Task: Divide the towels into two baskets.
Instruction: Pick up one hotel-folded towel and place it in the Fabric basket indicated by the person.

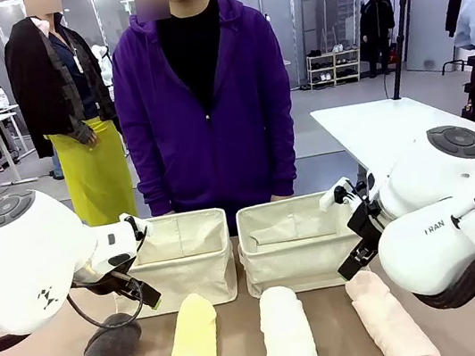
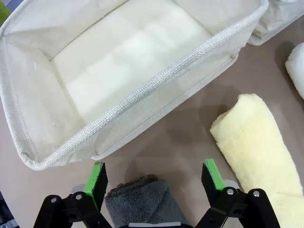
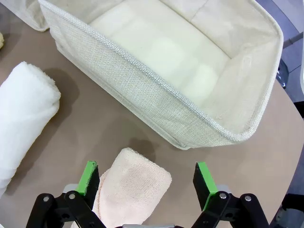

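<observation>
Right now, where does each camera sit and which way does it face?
Front view: fixed between the white left arm and right arm, both showing, facing across the brown table at the person in purple.
Left wrist view: on that wrist, facing down past the open left gripper at the dark grey rolled towel and left cream canvas basket.
Right wrist view: on that wrist, facing down past the open right gripper at the pale pink rolled towel and right cream canvas basket.
Both wrist views share the white rolled towel.

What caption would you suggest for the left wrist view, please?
Left gripper, fingers open, above the dark grey towel; empty basket ahead.
</observation>
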Motion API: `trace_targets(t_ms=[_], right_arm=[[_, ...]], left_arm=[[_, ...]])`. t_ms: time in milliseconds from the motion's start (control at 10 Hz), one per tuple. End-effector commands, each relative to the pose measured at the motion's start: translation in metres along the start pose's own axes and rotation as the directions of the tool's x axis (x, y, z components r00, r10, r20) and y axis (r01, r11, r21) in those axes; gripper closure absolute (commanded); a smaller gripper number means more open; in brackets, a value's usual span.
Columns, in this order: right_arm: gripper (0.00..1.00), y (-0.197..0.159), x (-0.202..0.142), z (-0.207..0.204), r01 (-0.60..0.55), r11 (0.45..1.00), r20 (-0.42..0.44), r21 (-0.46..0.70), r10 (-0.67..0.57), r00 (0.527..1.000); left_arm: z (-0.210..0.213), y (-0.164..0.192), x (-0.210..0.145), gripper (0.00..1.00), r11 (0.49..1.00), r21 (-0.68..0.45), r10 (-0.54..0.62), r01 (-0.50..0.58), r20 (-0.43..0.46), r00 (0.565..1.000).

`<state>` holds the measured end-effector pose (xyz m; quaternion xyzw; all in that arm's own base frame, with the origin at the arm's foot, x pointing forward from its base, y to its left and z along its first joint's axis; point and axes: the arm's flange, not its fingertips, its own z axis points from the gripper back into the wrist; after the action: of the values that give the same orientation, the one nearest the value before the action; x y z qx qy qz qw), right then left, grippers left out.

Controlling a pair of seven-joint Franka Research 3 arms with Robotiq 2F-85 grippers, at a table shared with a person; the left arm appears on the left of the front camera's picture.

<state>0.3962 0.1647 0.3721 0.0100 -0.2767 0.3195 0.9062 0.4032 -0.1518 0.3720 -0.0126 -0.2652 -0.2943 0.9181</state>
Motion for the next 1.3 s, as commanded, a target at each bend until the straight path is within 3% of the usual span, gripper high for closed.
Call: trace_targets(t_ms=[0, 200, 400, 700, 1000, 1200], right_arm=[[0.0, 0.0, 0.0, 0.0, 0.0, 1.0, 0.0, 0.0, 0.0, 1.0], [0.0, -0.006, 0.015, 0.017, -0.004, 1.0, 0.018, -0.007, 0.005, 1.0], [0.0, -0.017, 0.025, 0.039, 0.042, 0.997, 0.017, 0.068, -0.043, 0.999], [0.0, -0.03, 0.024, 0.075, 0.138, 0.953, -0.015, 0.27, -0.139, 0.99], [0.0, -0.058, 0.004, 0.112, 0.253, 0.766, -0.017, 0.591, -0.301, 0.953], [0.0, -0.095, -0.028, 0.136, 0.309, 0.589, -0.009, 0.746, -0.456, 0.89]], left_arm=[[0.0, 0.0, 0.0, 0.0, 1.0, 0.0, 0.0, 0.0, 0.0, 1.0], [0.019, 0.008, 0.013, 0.0, 0.999, -0.032, 0.007, -0.007, -0.006, 1.0], [0.039, 0.016, 0.021, 0.0, 0.992, -0.126, 0.008, -0.017, -0.068, 0.998], [0.084, 0.042, 0.024, 0.0, 0.91, -0.393, 0.114, -0.129, -0.06, 0.992], [0.119, 0.085, -0.004, 0.0, 0.7, -0.675, 0.301, -0.232, -0.015, 0.953], [0.14, 0.116, -0.046, 0.0, 0.547, -0.803, 0.451, -0.236, 0.046, 0.891]])
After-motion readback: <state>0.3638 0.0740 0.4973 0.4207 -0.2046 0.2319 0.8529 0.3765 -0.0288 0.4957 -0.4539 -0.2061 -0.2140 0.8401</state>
